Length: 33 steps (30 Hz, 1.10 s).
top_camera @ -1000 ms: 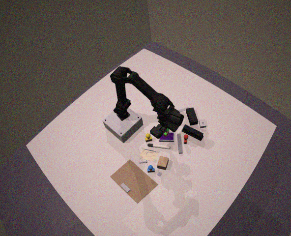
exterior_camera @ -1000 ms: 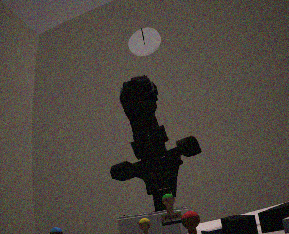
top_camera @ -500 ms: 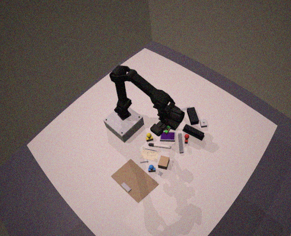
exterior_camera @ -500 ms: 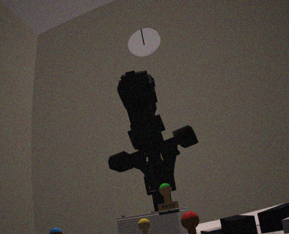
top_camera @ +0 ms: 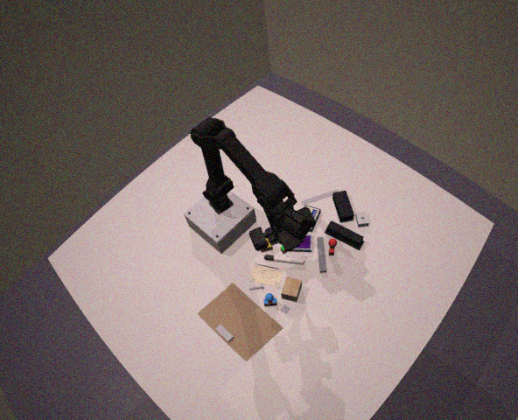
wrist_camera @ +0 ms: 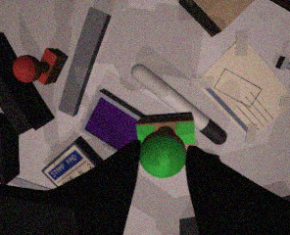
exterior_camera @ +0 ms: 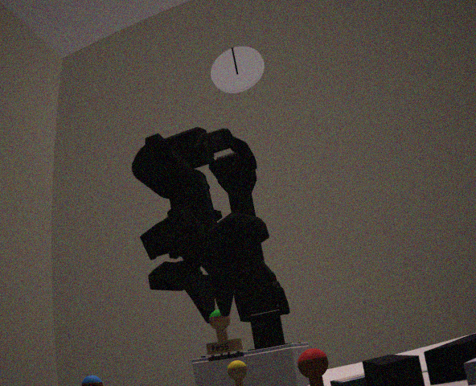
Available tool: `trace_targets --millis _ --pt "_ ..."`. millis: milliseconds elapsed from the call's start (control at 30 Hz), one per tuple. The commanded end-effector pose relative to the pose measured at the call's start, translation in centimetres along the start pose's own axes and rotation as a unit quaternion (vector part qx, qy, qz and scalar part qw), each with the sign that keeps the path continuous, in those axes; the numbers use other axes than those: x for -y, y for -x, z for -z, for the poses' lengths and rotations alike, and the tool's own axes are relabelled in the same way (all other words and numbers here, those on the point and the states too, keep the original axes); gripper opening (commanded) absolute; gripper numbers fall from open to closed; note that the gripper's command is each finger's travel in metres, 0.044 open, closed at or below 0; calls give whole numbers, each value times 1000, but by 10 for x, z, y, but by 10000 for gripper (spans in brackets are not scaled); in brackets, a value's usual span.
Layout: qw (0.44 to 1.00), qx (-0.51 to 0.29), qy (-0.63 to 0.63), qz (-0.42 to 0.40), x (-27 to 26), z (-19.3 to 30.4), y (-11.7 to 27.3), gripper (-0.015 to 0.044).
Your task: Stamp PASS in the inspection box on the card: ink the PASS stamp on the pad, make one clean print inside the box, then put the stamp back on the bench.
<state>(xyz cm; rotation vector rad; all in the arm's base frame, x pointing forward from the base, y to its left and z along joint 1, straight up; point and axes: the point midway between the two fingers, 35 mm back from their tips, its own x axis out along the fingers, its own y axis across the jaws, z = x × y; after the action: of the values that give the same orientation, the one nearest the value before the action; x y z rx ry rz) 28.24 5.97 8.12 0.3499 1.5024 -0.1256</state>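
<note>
PASS stamp (top_camera: 282, 248) (exterior_camera: 219, 324) (wrist_camera: 163, 154): green knob, raised; card (top_camera: 267, 275) (wrist_camera: 245, 88) flat, box unprinted.

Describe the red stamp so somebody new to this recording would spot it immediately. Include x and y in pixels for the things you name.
Start from the big pale table (top_camera: 413, 253), on the side away from the arm's gray base (top_camera: 205, 214). Between a long gray bar (top_camera: 321, 254) (wrist_camera: 85, 61) and a black block (top_camera: 344, 235) stands the red stamp (top_camera: 332, 246) (wrist_camera: 27, 69). Its round red knob sets it apart from the stamps with green, blue or yellow knobs.

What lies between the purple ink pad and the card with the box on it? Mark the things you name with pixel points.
A marker (top_camera: 289, 260) (wrist_camera: 169, 95) with a dark cap lies between the purple pad (top_camera: 303, 244) (wrist_camera: 111, 121) and the card (top_camera: 267, 275) (wrist_camera: 248, 88); the wrist view shows it best.
</note>
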Motion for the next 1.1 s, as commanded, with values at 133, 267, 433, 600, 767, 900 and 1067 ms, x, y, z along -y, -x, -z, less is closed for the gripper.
trace_targets --millis 133,267,433,600,767,900,1067 --pt "991 20 -130 4 34 -14 5 0" --pt "980 30 -198 4 53 -20 7 0" --pt "962 40 -270 4 73 -25 10 0" --pt "961 41 -273 4 74 -26 9 0" --pt "961 41 -273 4 74 -26 6 0" --pt "961 42 -273 4 75 -26 3 0" --pt "961 42 -273 4 75 -27 0 0"
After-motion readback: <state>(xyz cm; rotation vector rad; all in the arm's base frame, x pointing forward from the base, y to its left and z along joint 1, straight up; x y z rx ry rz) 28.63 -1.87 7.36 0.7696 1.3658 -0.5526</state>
